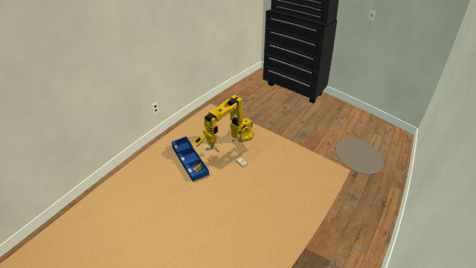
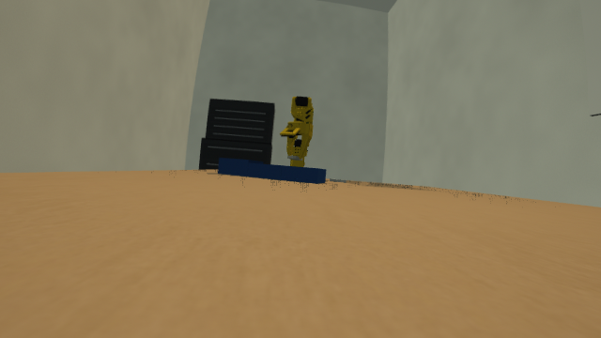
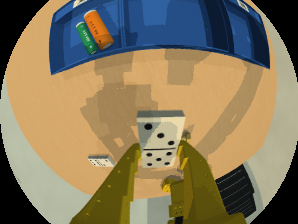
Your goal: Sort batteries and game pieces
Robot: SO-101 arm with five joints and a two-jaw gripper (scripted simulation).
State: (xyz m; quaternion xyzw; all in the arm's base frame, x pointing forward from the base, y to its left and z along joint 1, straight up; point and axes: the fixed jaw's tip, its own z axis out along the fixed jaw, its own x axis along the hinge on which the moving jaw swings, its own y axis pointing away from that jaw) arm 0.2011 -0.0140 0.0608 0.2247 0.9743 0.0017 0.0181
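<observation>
A: Which step were we on at that pt?

B: Carry phase for a game piece. Our hand (image 3: 160, 156) was pinched on a domino (image 3: 160, 137), both sides pressed vs. its edges, piece sticking out fwd past the fingertips and held off the table (image 1: 242, 208).

A: And the bins?

B: Blue bin row (image 3: 156, 36) lay straight ahead of the hand, a bit beyond the domino's front end. Three compartments w/ small white labels on the far wall; we couldn't read the letters from the wrist view, too small. The one ahead-left of the hand already had the orange battery (image 3: 97, 30) and green battery (image 3: 84, 35) side by side, so we judged that was X. H had to be one of the other two: middle or ahead-right.

A: So next move?

B: Push the hand fwd and keep it high enough to clear the near wall, line up over the correct empty compartment, then spread the fingers & let the domino drop. A drop's allowed, so no need to go deep. Main risk as we saw it: picking the wrong cell, or clipping the bin wall and shoving the row.

A: Anything else left?

B: A second pale piece (image 3: 101, 161) lay on the table behind-left of the hand, looked like another domino, prob. the next pick. Small item to the right by the fingertips, couldn't tell what.
</observation>
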